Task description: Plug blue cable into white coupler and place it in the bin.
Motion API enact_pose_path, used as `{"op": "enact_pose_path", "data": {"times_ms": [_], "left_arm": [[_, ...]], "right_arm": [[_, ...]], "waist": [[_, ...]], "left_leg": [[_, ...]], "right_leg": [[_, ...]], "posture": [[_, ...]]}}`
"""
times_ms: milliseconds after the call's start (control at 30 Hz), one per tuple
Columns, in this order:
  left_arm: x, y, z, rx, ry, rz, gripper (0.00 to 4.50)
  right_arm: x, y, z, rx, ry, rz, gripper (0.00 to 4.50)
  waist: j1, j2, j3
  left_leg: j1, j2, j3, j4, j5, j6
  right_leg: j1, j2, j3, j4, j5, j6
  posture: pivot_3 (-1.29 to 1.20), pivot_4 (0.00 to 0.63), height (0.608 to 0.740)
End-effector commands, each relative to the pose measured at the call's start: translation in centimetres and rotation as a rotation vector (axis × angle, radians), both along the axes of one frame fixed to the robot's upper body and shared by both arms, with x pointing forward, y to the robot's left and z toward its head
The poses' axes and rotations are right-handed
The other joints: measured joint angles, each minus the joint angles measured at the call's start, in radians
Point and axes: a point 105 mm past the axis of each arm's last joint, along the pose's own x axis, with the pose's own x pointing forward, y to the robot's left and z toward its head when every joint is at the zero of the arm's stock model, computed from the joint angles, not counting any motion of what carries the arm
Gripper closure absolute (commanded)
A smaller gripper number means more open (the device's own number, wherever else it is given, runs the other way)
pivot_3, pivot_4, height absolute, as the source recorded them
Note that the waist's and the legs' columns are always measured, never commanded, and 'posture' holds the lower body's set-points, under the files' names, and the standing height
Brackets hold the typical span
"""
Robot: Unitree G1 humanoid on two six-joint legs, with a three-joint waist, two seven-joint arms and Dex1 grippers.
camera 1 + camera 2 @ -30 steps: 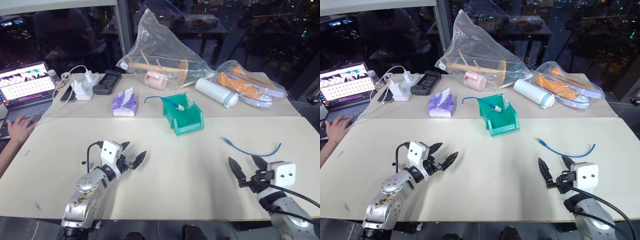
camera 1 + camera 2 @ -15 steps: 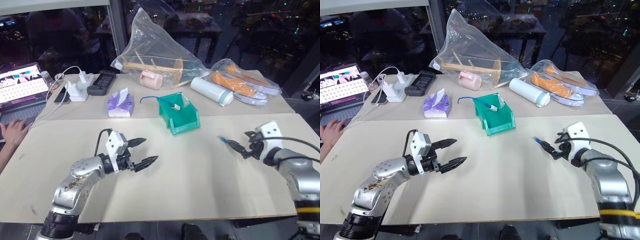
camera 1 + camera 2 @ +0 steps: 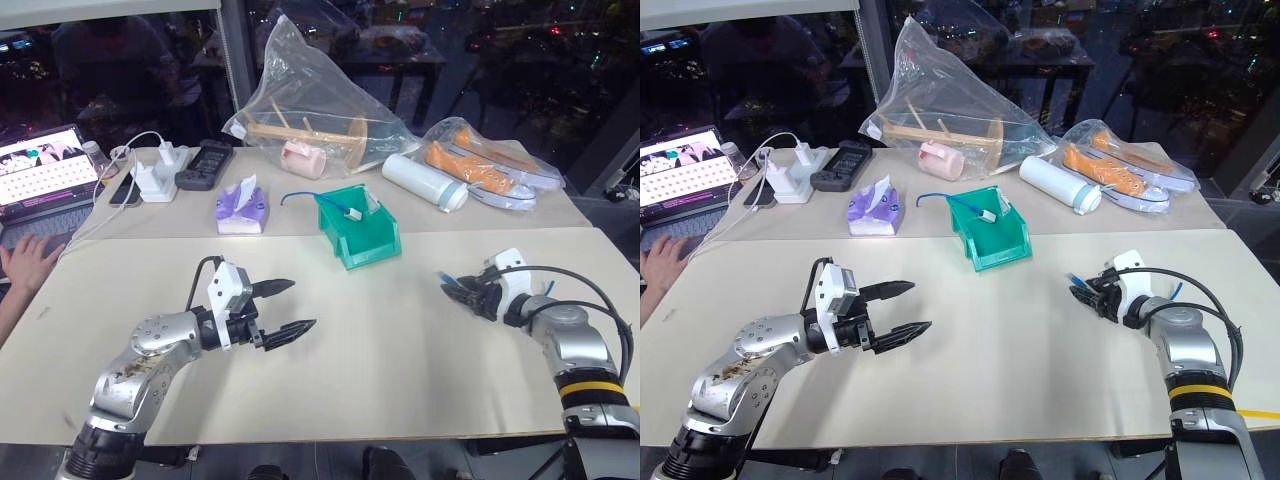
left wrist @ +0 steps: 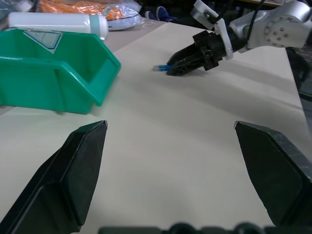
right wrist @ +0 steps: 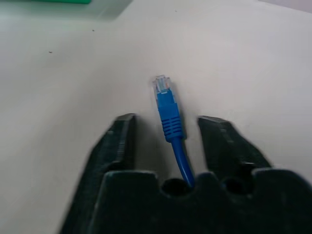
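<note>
Step in hand: taking hold of the blue cable near its plug end, judged from how the right gripper sits around it.
Right gripper: its 2 black fingers straddle the cord, 1 on each side, with a gap showing between each finger and the cord; whether they have begun to pinch cannot be told.
Cable axis: the cord runs lengthwise between the fingers and on past their tips, the clear plug pointing away from the wrist, toward the left of the scene.
Cable place: on the bare near table at the right, plug end just beyond the right gripper's tips; the rest of the cord is partly hidden behind that hand, a stretch still showing on its right side.
Left gripper: spread wide and empty, hovering over the near table at the left, pointing toward the right; well apart from the cable.
Nearer arm: the right 1, already at the plug; the left has the whole middle of the table between it and the cord.
Bin: at the middle of the scene, farther off than both grippers, between them in the left-right sense.
White coupler: a small white block lying inside the bin on a darker blue cord looks like it, though it is too small to be sure.
Coming move: closing squarely across the cord should suffice, since its long axis already lines up with the fingers.
</note>
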Motion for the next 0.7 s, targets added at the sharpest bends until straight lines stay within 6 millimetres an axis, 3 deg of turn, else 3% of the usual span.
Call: {"op": "enact_pose_path", "data": {"times_ms": [33,100,233,400,533,600,667,700], "left_arm": [[0.2,0.2,0.2,0.086,-0.075,-0.081,0.0],[0.5,0.3,0.0,0.121,-0.092,-0.114,0.0],[1.2,-0.7,-1.0,0.223,-0.137,-0.222,0.0],[1.3,-2.8,-1.8,0.265,-0.158,-0.342,0.0],[1.4,-4.0,-1.8,0.265,-0.165,-0.385,0.0],[1.3,-4.3,-1.9,0.271,-0.165,-0.399,0.0],[1.3,-4.6,-2.0,0.277,-0.166,-0.406,0.0],[1.2,-4.6,-2.0,0.277,-0.164,-0.408,0.0]], "right_arm": [[-0.8,2.0,2.1,-0.027,-0.09,0.151,3.88],[-2.2,3.9,2.8,-0.076,-0.107,0.301,4.4],[-6.9,9.9,2.2,-0.245,-0.047,0.694,4.41],[-10.2,15.1,1.2,-0.282,-0.006,0.904,4.41],[-11.0,17.3,0.8,-0.315,-0.027,0.979,4.41],[-10.5,17.2,-0.1,-0.391,-0.042,0.988,4.41],[-9.9,16.6,-0.8,-0.44,-0.037,0.986,3.39],[-9.7,16.4,-0.9,-0.449,-0.032,0.986,3.15]], "waist": [[0.0,0.0,0.0],[0.001,0.0,0.0],[0.002,0.0,0.0],[0.001,0.0,0.0],[0.002,0.0,0.001],[0.002,0.0,0.001],[0.003,0.0,0.001],[0.004,0.0,0.001]], "left_leg": [[0.0,0.0,0.0,0.0,0.0,0.0],[0.0,0.0,0.0,0.0,0.0,0.0],[-0.001,0.0,0.0,0.0,0.0,0.0],[-0.001,0.0,0.0,0.001,0.0,0.0],[-0.001,0.0,-0.001,0.001,0.0,0.0],[-0.001,0.0,-0.001,0.001,0.0,0.0],[-0.001,0.0,-0.001,0.001,0.0,0.0],[-0.001,0.0,-0.001,0.001,0.0,0.0]], "right_leg": [[0.0,0.0,0.0,0.0,0.0,0.0],[0.0,0.0,0.0,0.0,0.0,0.0],[-0.001,0.0,0.0,0.0,0.0,0.0],[0.0,0.0,0.0,0.0,0.0,0.0],[-0.001,0.0,0.0,0.0,0.0,0.0],[-0.001,0.0,0.0,0.0,0.0,0.0],[-0.001,0.0,0.0,0.0,0.0,0.0],[-0.001,0.0,0.0,0.0,0.0,0.0]], "posture": [[0.0,0.15,0.74],[0.0,0.15,0.74],[0.0,0.15,0.74],[0.0,0.15,0.74],[0.0,0.15,0.74],[0.0,0.15,0.74],[0.0,0.15,0.74],[0.0,0.15,0.74]]}}
